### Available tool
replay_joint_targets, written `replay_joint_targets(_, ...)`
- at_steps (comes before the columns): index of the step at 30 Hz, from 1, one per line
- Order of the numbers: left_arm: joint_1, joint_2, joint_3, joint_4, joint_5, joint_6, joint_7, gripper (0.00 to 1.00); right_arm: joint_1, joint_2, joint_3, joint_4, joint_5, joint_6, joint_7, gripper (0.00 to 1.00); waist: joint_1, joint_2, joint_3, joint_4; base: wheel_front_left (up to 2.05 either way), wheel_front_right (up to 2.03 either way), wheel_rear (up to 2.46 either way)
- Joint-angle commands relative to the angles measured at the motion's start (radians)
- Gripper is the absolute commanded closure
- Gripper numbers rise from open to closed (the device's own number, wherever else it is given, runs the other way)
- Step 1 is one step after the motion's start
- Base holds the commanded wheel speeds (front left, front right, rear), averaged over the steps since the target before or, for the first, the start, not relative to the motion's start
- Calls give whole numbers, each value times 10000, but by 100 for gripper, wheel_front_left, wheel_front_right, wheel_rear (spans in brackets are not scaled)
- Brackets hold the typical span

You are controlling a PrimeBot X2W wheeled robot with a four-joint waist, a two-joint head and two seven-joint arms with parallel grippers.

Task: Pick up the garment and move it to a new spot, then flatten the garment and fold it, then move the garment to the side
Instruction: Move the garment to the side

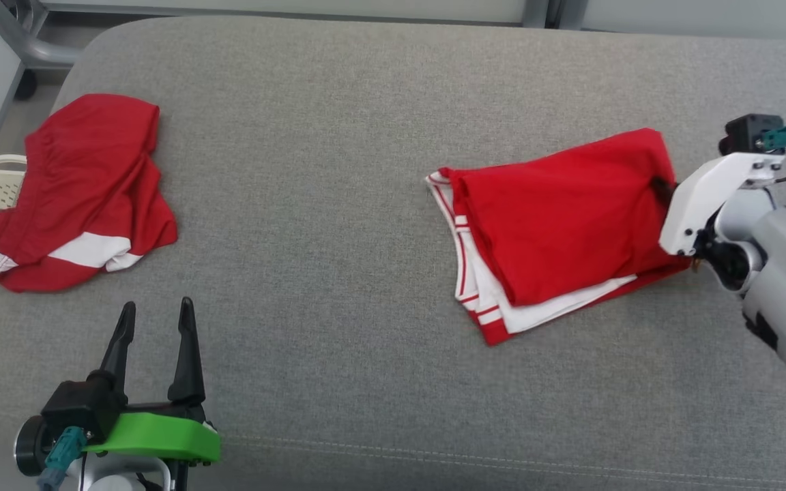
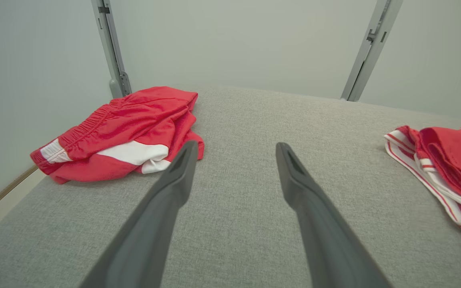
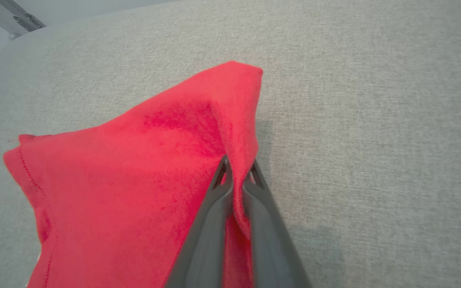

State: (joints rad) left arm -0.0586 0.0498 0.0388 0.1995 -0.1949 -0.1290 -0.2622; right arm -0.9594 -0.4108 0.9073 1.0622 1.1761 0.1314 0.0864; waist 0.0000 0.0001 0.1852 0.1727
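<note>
A grey padded surface (image 1: 338,204) is taking up most of the head view, and everything is lying on it. The folded red garment (image 1: 557,218), with white panels and red-striped trim showing along its left and near edges, is sitting on the right half, its right edge beside the robot's pale forearm. A second piece, the red shorts (image 1: 86,191) with a white band, is lying crumpled at the far left, well apart from the folded one and overhanging the edge near a cream basket (image 1: 4,161).

The right gripper (image 3: 236,168) is reaching in from the right, and its two dark fingers are pressing together on a raised ridge of red cloth at the garment's right edge. It is probably pinching only the top layer, though the wrist view is not showing how many layers are caught.

The left gripper (image 1: 156,305) is hovering over bare fabric at the lower left, its fingers standing wide apart and holding nothing.
</note>
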Motion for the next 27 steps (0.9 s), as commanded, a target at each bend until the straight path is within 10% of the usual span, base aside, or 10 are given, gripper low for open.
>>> replay_joint_targets(1, -239, 17, 25, -63, 62, -17, -15, 0, -350, -204, -57, 194, -22, -14, -84, 100, 0, -1, 298, -109, 0, 0, 0)
replay_joint_targets(27, -1073, 635, -370, -822, 45, -21, -15, 0, -3174, -2074, 405, 1751, -923, -15, -7, 100, 0, -1, 2073, -966, 0, 0, 0)
